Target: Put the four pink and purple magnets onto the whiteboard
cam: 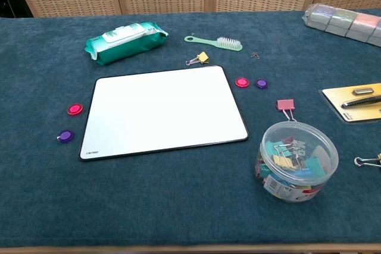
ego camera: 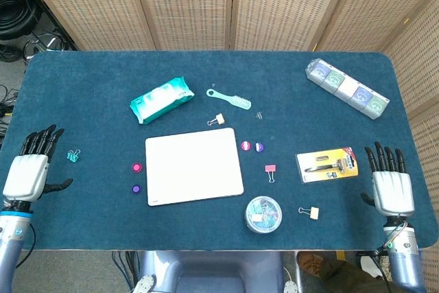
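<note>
A white whiteboard lies flat in the middle of the blue table. To its left sit a pink magnet and a purple magnet. To its right sit another pink magnet and another purple magnet. My left hand rests at the table's left edge, fingers spread, holding nothing. At the right edge lies my right hand, also spread and holding nothing. Neither hand shows in the chest view.
A wipes pack, a green brush and a yellow clip lie behind the board. A clear tub of clips, a pink clip, a razor pack and a boxed strip are on the right; a teal clip on the left.
</note>
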Controlling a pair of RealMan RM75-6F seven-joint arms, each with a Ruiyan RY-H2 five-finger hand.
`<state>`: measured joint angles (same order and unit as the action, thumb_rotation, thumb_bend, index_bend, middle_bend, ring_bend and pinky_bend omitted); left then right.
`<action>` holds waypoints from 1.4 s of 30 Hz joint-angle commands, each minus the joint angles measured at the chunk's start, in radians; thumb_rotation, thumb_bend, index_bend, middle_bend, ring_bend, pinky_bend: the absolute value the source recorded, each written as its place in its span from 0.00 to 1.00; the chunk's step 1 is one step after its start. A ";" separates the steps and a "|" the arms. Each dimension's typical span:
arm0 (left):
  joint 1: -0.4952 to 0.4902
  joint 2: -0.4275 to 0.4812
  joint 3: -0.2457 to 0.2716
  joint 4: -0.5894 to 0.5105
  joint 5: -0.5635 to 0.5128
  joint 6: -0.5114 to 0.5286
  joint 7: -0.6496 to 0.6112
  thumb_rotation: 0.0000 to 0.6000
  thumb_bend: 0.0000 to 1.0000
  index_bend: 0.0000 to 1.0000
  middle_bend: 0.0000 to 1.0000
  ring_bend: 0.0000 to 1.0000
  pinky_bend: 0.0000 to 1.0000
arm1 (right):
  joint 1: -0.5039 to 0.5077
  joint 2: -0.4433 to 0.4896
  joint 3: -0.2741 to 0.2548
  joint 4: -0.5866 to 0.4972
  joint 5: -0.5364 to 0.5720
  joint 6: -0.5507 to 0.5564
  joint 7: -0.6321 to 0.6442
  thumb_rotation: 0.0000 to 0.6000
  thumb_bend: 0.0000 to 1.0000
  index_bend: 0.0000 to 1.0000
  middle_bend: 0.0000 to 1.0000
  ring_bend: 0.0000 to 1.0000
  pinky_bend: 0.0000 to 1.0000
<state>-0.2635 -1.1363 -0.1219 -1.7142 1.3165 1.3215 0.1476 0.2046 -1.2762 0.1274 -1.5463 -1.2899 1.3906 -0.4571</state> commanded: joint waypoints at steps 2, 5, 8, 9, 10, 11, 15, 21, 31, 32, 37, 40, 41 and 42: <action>0.003 0.004 0.003 0.000 0.011 0.008 -0.006 1.00 0.00 0.00 0.00 0.00 0.00 | 0.002 -0.003 -0.002 0.002 -0.003 -0.002 -0.003 1.00 0.00 0.00 0.00 0.00 0.00; 0.007 0.010 0.004 -0.003 0.019 0.015 -0.017 1.00 0.00 0.00 0.00 0.00 0.00 | 0.004 -0.008 -0.006 0.005 -0.010 -0.001 -0.009 1.00 0.00 0.00 0.00 0.00 0.00; 0.011 0.019 0.002 -0.008 0.025 0.023 -0.034 1.00 0.00 0.00 0.00 0.00 0.00 | 0.007 -0.011 -0.006 0.002 -0.022 -0.002 0.010 1.00 0.00 0.00 0.00 0.00 0.00; 0.012 0.023 0.000 -0.010 0.026 0.026 -0.041 1.00 0.00 0.00 0.00 0.00 0.00 | 0.010 -0.011 -0.004 0.002 -0.028 0.000 0.018 1.00 0.00 0.00 0.00 0.00 0.00; 0.014 0.027 -0.001 -0.011 0.028 0.030 -0.049 1.00 0.00 0.00 0.00 0.00 0.00 | 0.014 -0.013 0.001 0.004 -0.036 0.003 0.028 1.00 0.00 0.00 0.00 0.00 0.00; 0.016 0.032 -0.002 -0.013 0.029 0.034 -0.056 1.00 0.00 0.00 0.00 0.00 0.00 | 0.021 -0.015 0.007 0.009 -0.045 0.005 0.035 1.00 0.00 0.00 0.00 0.00 0.00; 0.024 0.044 -0.004 -0.018 0.038 0.049 -0.070 1.00 0.00 0.00 0.00 0.00 0.00 | 0.070 -0.013 0.040 0.007 -0.056 -0.036 0.063 1.00 0.00 0.00 0.00 0.00 0.00; 0.028 0.051 -0.004 -0.021 0.044 0.055 -0.082 1.00 0.00 0.00 0.00 0.00 0.00 | 0.157 -0.020 0.094 0.006 -0.031 -0.132 0.103 1.00 0.00 0.10 0.00 0.00 0.00; 0.026 0.053 -0.004 -0.019 0.035 0.044 -0.084 1.00 0.00 0.00 0.00 0.00 0.00 | 0.327 -0.118 0.170 0.046 0.087 -0.326 0.116 1.00 0.00 0.31 0.00 0.00 0.00; 0.026 0.053 -0.004 -0.018 0.032 0.041 -0.086 1.00 0.00 0.00 0.00 0.00 0.00 | 0.368 -0.155 0.181 0.087 0.123 -0.369 0.092 1.00 0.00 0.32 0.00 0.00 0.00; 0.024 0.052 -0.005 -0.015 0.026 0.035 -0.085 1.00 0.00 0.00 0.00 0.00 0.00 | 0.440 -0.246 0.197 0.177 0.212 -0.423 0.050 1.00 0.00 0.36 0.00 0.00 0.00; 0.024 0.052 -0.006 -0.014 0.023 0.035 -0.085 1.00 0.00 0.00 0.00 0.00 0.00 | 0.477 -0.292 0.199 0.219 0.250 -0.447 0.029 1.00 0.00 0.37 0.00 0.00 0.00; 0.024 0.052 -0.007 -0.014 0.022 0.035 -0.084 1.00 0.00 0.00 0.00 0.00 0.00 | 0.487 -0.304 0.198 0.229 0.259 -0.453 0.023 1.00 0.00 0.38 0.00 0.00 0.00; 0.024 0.051 -0.007 -0.013 0.020 0.034 -0.085 1.00 0.00 0.00 0.00 0.00 0.00 | 0.499 -0.319 0.197 0.242 0.273 -0.460 0.015 1.00 0.00 0.38 0.00 0.00 0.00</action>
<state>-0.2398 -1.0847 -0.1288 -1.7273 1.3367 1.3557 0.0631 0.6874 -1.5762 0.3222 -1.3212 -1.0341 0.9452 -0.4278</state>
